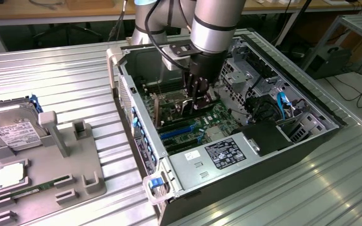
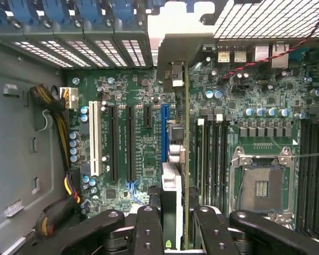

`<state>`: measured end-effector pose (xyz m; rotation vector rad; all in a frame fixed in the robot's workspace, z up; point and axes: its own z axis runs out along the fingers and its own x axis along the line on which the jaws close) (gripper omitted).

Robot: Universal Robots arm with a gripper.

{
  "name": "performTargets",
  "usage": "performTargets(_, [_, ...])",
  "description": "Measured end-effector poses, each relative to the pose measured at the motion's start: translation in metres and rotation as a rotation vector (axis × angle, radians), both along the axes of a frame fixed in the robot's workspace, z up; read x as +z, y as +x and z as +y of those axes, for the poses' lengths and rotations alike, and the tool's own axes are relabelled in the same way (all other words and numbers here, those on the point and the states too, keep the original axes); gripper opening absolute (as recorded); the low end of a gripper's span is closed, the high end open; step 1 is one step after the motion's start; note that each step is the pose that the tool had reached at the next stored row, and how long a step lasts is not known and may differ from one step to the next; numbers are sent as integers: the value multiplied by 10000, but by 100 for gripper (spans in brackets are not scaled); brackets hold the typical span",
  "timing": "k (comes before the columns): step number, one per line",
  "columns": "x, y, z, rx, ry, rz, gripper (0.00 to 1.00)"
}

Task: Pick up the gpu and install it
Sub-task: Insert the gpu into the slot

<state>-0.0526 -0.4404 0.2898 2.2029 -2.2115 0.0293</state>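
Silvery heatsink and green board edge: in the wrist view the gpu [image 2: 171, 196] is seen edge-on, pinched between the two inner fingers [image 2: 149, 228] of the end effector [image 2: 178, 234], whose jaws are partly closed onto it. The card's long axis runs straight out ahead of the end effector. Its metal bracket [image 2: 173, 74] leads and points at the slotted rear wall of the computer case [image 2: 21, 133]. A blue expansion slot [image 2: 165, 127] lies below, parallel to the card and just beside its edge line. I cannot tell whether the connector has entered it.

Exterior view: the end effector reaches down inside the open case on the bench [image 1: 55, 75]. The card hangs beneath it, edge down over the motherboard [image 1: 216, 115], with its long axis along the blue slots.
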Motion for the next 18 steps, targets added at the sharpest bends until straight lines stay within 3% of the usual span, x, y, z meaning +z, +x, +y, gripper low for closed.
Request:
performTargets(4, [-35,-98,-1,1,0,0,28])
performTargets(8, [-111,-108,-11,0,0,-1,28])
performTargets(13, [-195,-108,-81,0,-1,0,28])
performTargets(18, [-230,-143,-86,0,-1,0,28])
